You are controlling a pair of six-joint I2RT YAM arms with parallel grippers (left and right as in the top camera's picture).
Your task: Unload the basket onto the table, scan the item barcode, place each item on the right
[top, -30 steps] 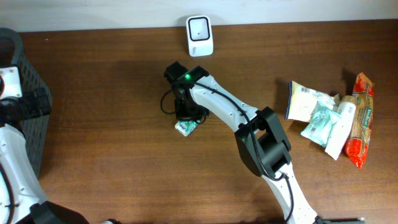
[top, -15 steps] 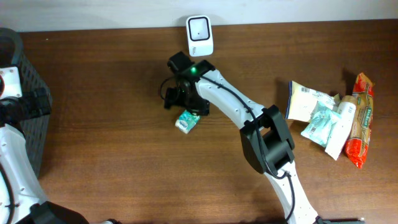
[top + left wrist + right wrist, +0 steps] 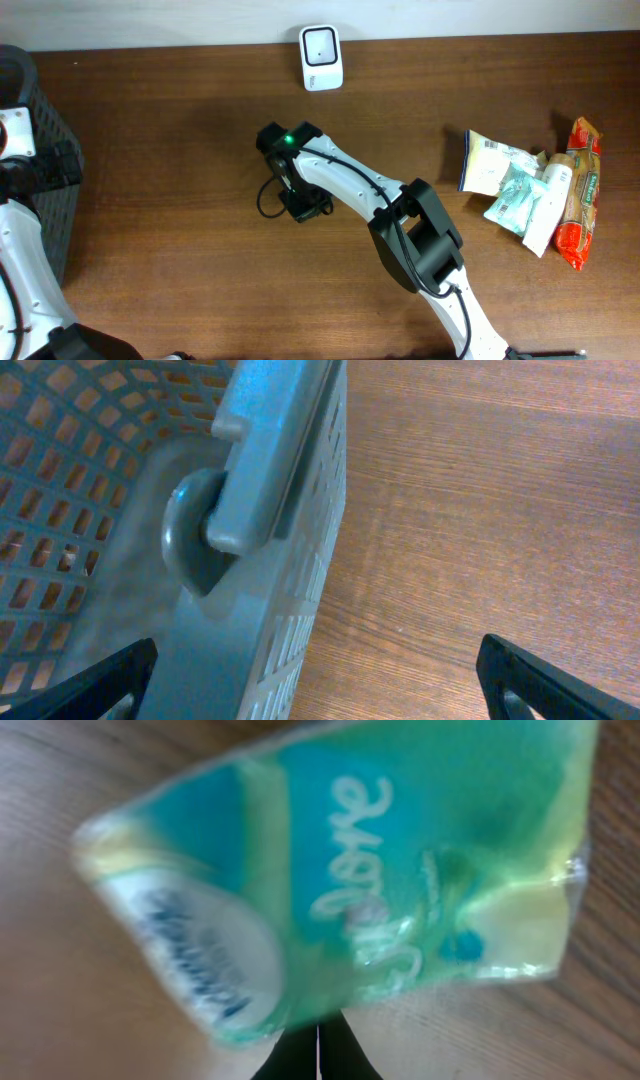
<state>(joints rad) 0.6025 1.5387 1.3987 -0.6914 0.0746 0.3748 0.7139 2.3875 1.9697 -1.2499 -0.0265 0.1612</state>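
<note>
A green and teal packet (image 3: 340, 870), the item, lies on the wooden table and fills the right wrist view. My right gripper (image 3: 318, 1025) is shut, its two black fingers pressed together right at the packet's lower edge; whether they pinch its film I cannot tell. Seen from overhead, the right gripper (image 3: 300, 205) points down at mid-table and hides the packet under it. The white barcode scanner (image 3: 321, 57) stands at the table's back edge, well behind the gripper. My left gripper (image 3: 318, 675) is open and empty, straddling the wall of a grey basket (image 3: 270, 560).
The dark mesh basket (image 3: 30, 110) stands at the table's left edge under my left arm. A pile of other packaged goods (image 3: 530, 190) lies at the right, among them a red packet (image 3: 580, 200).
The right gripper stayed low, moved a short way across the table and went from nearly shut to shut. The left arm has not moved.
</note>
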